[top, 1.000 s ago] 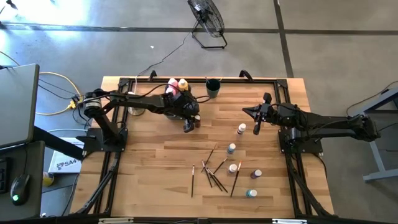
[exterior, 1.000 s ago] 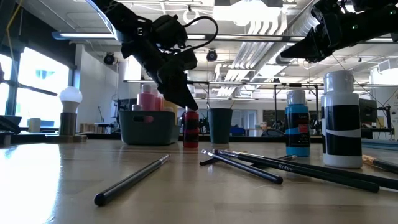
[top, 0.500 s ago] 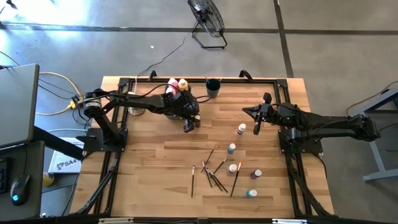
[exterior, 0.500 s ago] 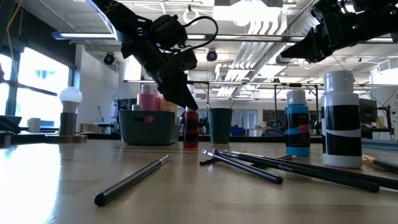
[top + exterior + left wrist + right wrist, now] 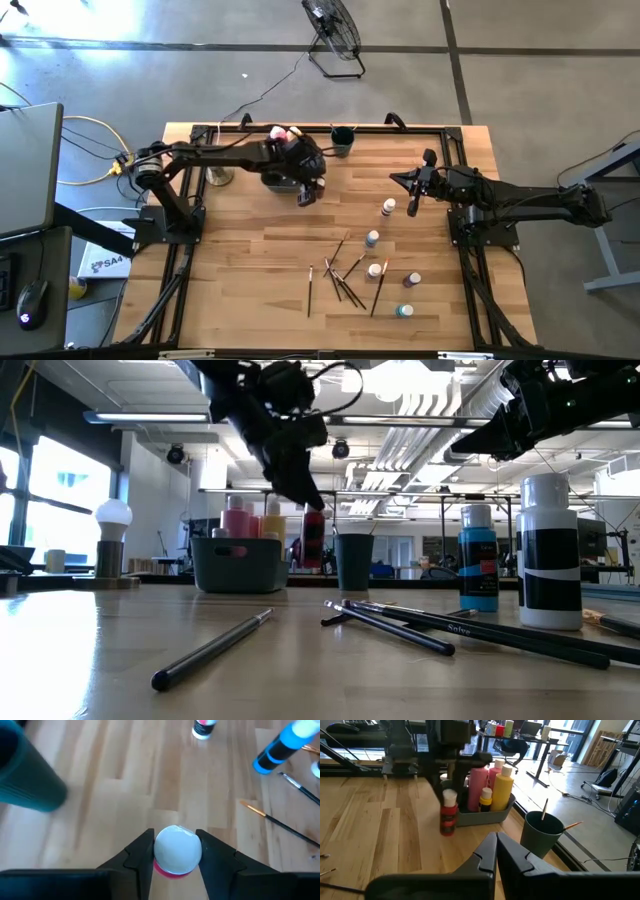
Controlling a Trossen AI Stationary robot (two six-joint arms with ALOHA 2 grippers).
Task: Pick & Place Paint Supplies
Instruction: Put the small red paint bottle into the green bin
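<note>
My left gripper [image 5: 176,851] is shut on a small red paint bottle [image 5: 313,542] with a white cap, held above the table beside the grey bin [image 5: 238,563]. In the high view the gripper [image 5: 306,192] is just in front of the bin. Tall pink [image 5: 478,785] and yellow [image 5: 503,790] squeeze bottles stand upright in the bin. Several more small bottles [image 5: 388,207] stand on the table, and thin brushes [image 5: 340,275] lie flat on it, at centre right. My right gripper [image 5: 394,177] hovers shut at the right, touching nothing. My left gripper pinches the red bottle at its white cap [image 5: 167,852], one finger [image 5: 142,856] on either side. The fingers slant down onto it from the table's left. The bottle hangs nearly upright below the fingertips [image 5: 449,815], clear of the table.
A dark green cup [image 5: 342,140] holding brushes stands right of the bin at the far edge. A white knob on a round tan base [image 5: 112,540] stands at the far left. Bare wood lies between the bin and the brushes.
My left gripper has risen with the red bottle. The bottle stood on the table before and now hangs clear of it, at about the height of the bin's rim. The right arm has kept still.
</note>
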